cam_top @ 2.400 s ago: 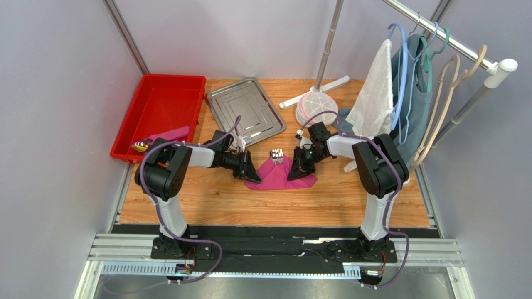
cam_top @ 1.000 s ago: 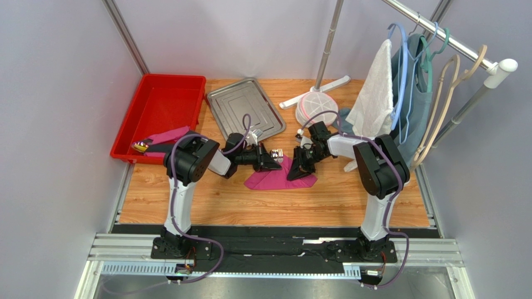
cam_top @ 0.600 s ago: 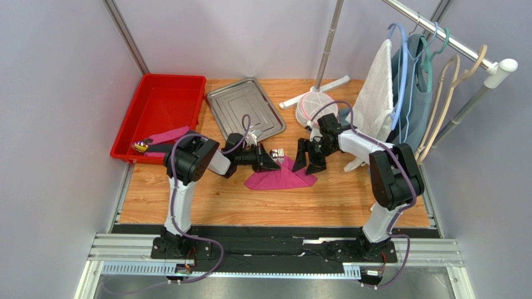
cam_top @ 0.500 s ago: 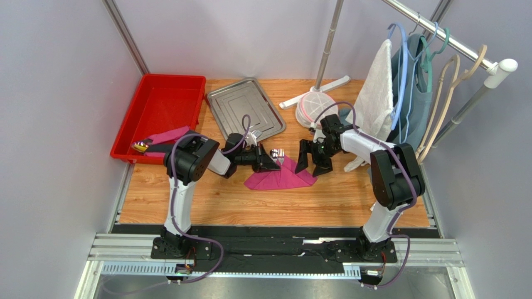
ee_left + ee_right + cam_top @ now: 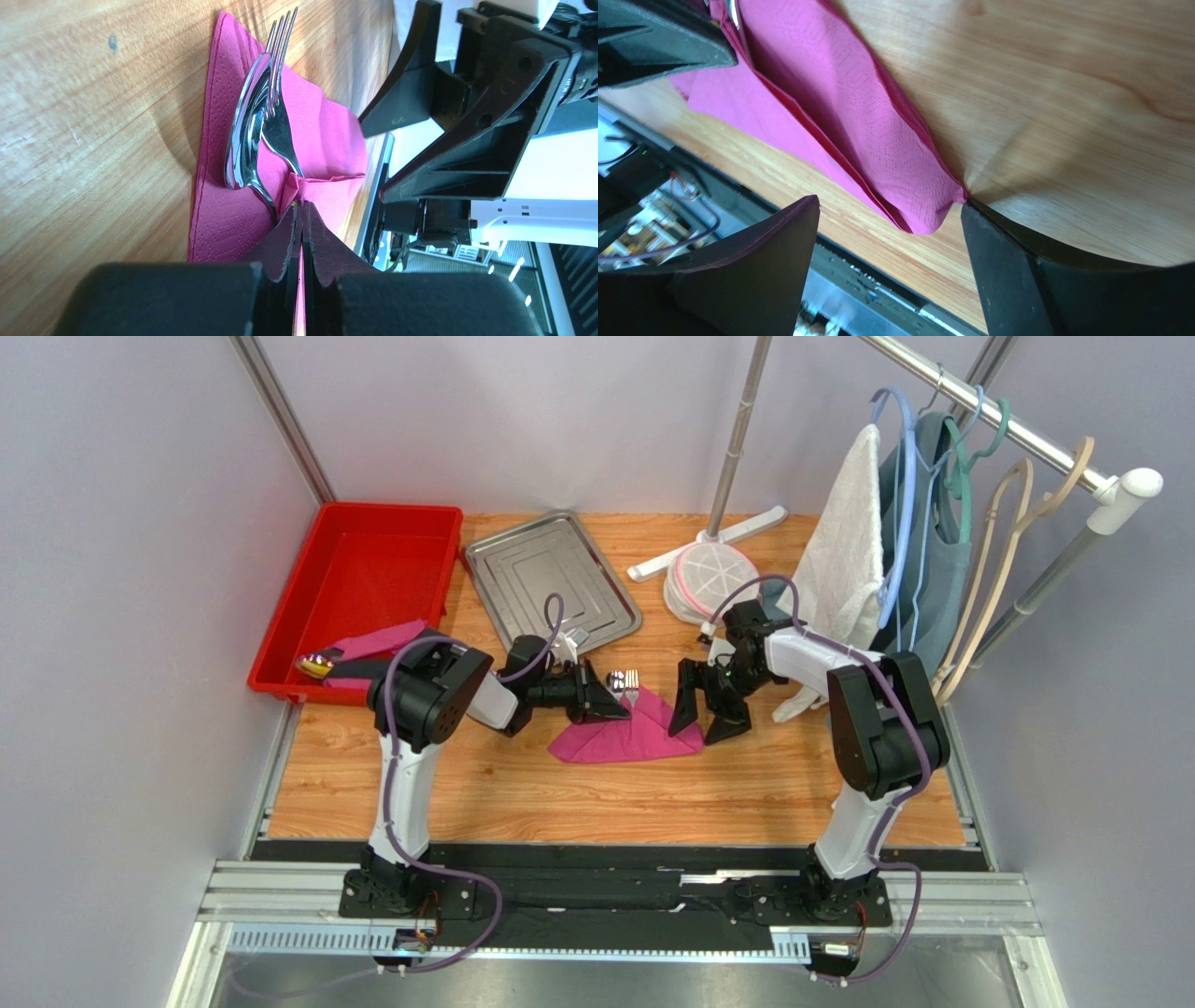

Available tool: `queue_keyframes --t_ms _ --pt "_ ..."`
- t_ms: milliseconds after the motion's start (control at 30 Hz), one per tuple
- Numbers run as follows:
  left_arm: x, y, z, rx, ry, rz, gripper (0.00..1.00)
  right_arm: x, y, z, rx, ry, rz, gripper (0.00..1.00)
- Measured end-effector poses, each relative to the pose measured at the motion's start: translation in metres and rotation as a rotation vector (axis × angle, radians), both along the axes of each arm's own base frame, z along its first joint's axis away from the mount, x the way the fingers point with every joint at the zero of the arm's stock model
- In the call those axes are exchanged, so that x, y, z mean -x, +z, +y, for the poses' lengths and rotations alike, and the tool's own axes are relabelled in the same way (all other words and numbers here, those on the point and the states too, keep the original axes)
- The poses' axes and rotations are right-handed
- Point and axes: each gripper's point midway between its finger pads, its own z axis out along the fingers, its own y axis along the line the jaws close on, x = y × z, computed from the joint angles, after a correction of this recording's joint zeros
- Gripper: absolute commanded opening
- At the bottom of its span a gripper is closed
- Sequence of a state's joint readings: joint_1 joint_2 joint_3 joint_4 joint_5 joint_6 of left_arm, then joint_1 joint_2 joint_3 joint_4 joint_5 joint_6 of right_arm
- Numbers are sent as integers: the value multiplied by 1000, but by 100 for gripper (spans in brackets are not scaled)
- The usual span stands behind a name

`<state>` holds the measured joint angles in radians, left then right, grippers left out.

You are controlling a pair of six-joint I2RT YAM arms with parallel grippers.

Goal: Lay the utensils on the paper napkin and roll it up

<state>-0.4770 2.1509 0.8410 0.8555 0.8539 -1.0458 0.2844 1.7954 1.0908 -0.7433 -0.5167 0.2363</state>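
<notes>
The magenta paper napkin (image 5: 634,738) lies folded on the wooden table, with its right fold resting flat (image 5: 864,119). The utensils, a fork and a spoon (image 5: 270,119), lie together on it, their heads sticking out at the far end (image 5: 622,681). My left gripper (image 5: 615,706) is shut on a raised fold of the napkin (image 5: 319,196), right beside the utensils' handles. My right gripper (image 5: 709,720) stands open at the napkin's right tip. That pointed tip lies between its wide-spread fingers (image 5: 887,210), touching one finger.
A steel tray (image 5: 550,585) and a red bin (image 5: 368,581) stand at the back left. A second pink napkin with cutlery (image 5: 362,647) rests at the bin's near edge. A white stand base (image 5: 709,567) and a clothes rack with a towel (image 5: 842,546) stand at the right.
My right gripper has opened, let go of the napkin's right fold and drawn back to the right. The left gripper stays shut on its fold by the utensils.
</notes>
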Motion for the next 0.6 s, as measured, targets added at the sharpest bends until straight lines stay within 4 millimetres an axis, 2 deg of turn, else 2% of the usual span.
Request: queue_keyframes --t_ms 167,400,500,533,600 --pt "0 0 0 0 0 -1 4 6 1 12 -80 -5 61 73" --pt "0 0 0 -1 -1 -4 4 3 8 22 -182 -36 81 68" --pt "0 0 0 0 -2 -3 4 2 12 29 -233 -50 90 55" --pt "0 0 0 -1 -2 -3 4 2 13 31 -245 -55 92 43" --pt "0 0 0 -2 -2 -2 4 0 15 34 -263 -61 92 37"
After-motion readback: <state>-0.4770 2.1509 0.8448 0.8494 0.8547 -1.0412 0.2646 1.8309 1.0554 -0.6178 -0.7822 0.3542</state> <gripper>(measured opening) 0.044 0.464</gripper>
